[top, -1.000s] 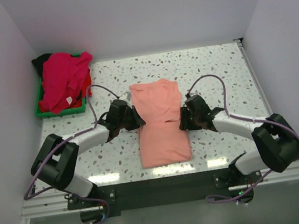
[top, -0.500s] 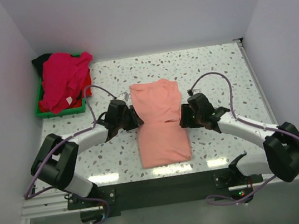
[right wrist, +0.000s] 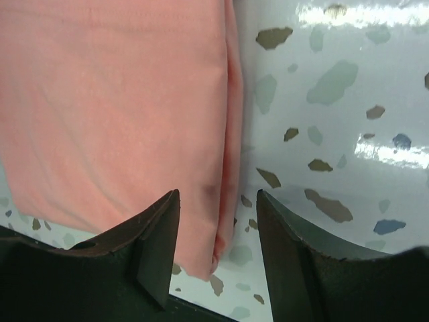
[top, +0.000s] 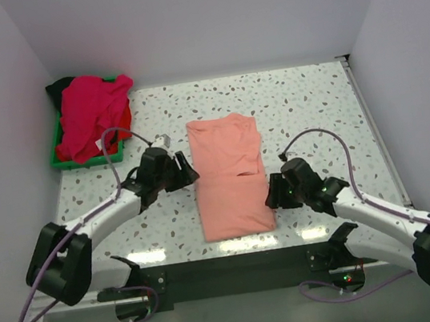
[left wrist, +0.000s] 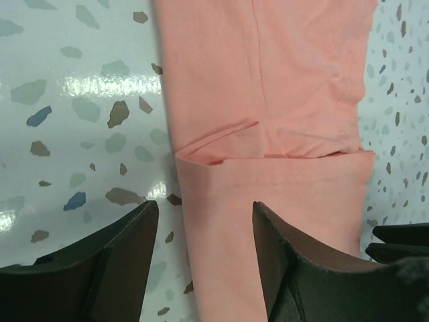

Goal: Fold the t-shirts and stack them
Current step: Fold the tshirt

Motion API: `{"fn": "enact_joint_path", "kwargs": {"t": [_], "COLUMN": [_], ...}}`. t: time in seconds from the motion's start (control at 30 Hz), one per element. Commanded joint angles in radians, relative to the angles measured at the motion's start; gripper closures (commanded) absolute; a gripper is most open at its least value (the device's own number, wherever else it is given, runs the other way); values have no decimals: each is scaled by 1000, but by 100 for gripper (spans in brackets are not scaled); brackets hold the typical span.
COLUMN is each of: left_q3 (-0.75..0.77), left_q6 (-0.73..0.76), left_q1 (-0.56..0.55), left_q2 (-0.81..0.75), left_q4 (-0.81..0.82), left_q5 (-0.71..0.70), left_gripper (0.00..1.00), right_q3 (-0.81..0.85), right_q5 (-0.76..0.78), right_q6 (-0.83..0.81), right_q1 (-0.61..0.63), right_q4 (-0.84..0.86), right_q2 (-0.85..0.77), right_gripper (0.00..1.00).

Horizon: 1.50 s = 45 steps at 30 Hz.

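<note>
Salmon-pink t-shirt [top: 231,176], flat on the bench [top: 311,98]!
Left pincer [top: 188,174], right pincer [top: 272,197] flank it, both agape; black shirt [top: 60,84] mostly buried.

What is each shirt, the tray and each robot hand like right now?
salmon-pink t-shirt: folded into a long strip, flat, not held.
magenta-pink t-shirt: crumpled, heaped in the tray.
green tray: piled with clothes.
left hand: open, at the strip's left edge.
right hand: open, at its right edge.

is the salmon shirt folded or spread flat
Folded lengthwise: the salmon-pink t-shirt is a narrow rectangle, sleeves tucked in, layered edges at its middle.
</note>
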Motion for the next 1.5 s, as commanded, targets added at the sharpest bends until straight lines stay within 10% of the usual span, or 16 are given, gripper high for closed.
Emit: {"fn": "enact_joint_path", "kwargs": {"t": [0.0,0.6,1.47], "left_q3": [-70,-360,-376], "left_q6": [-29,-348,-458], "left_q1": [4,-284,-487], "left_q2": [-135,-502,-263], "left_q4": [-71,-211,-7], "left_q5": [-35,-12,-75], "left_gripper": [37,47,64], "right_q3": [-54,-119,-225], "right_q5": [-72,-217,-171], "right_q6": [63,109,227], "right_q1": [11,12,14], "right_q4": [-79,-245,28], "right_q2": [-90,-285,-210], "right_gripper": [47,50,63]}}
